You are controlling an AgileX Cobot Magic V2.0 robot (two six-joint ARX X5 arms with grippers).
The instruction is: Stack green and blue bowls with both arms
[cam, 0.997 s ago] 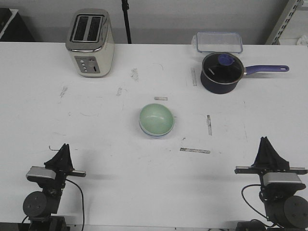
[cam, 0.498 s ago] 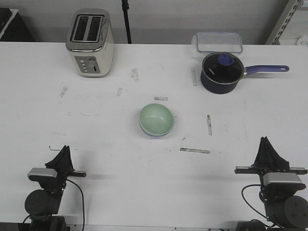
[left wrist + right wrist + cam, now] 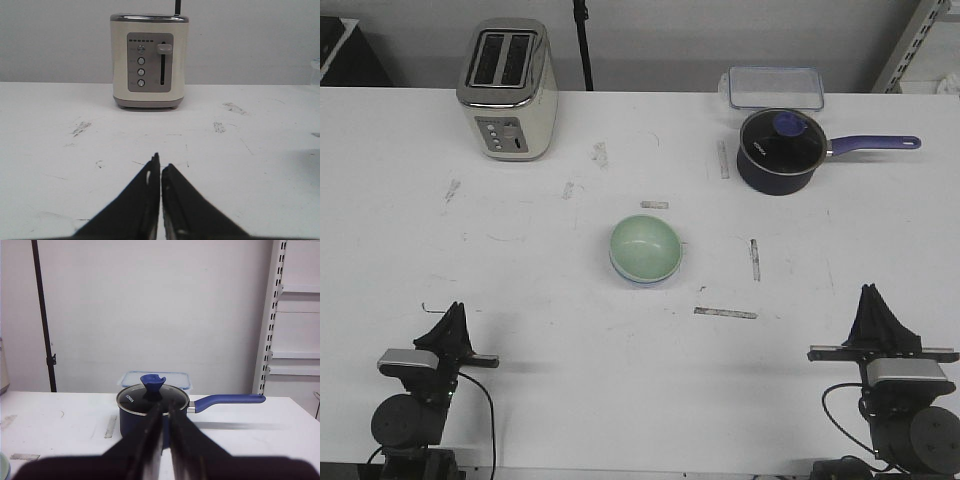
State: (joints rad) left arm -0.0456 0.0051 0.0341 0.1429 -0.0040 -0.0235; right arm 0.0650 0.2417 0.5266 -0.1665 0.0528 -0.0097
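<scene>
The pale green bowl (image 3: 644, 246) sits nested inside the blue bowl (image 3: 638, 281) at the middle of the table; only a thin blue rim shows under it. My left gripper (image 3: 452, 308) rests low near the front left edge, shut with nothing in it, far from the bowls. In the left wrist view its fingers (image 3: 161, 162) meet at the tips and point toward the toaster. My right gripper (image 3: 869, 290) rests near the front right edge, shut and empty; in the right wrist view (image 3: 164, 407) it points at the saucepan. A sliver of the green bowl (image 3: 2, 467) shows there.
A cream toaster (image 3: 507, 90) stands at the back left. A dark navy saucepan (image 3: 778, 150) with a glass lid and blue handle is at the back right, a clear lidded container (image 3: 774, 86) behind it. Tape strips (image 3: 725, 313) mark the white table (image 3: 540, 290).
The left gripper has shifted slightly to the right and straightened near the front edge. The bowls and the right arm have not moved.
</scene>
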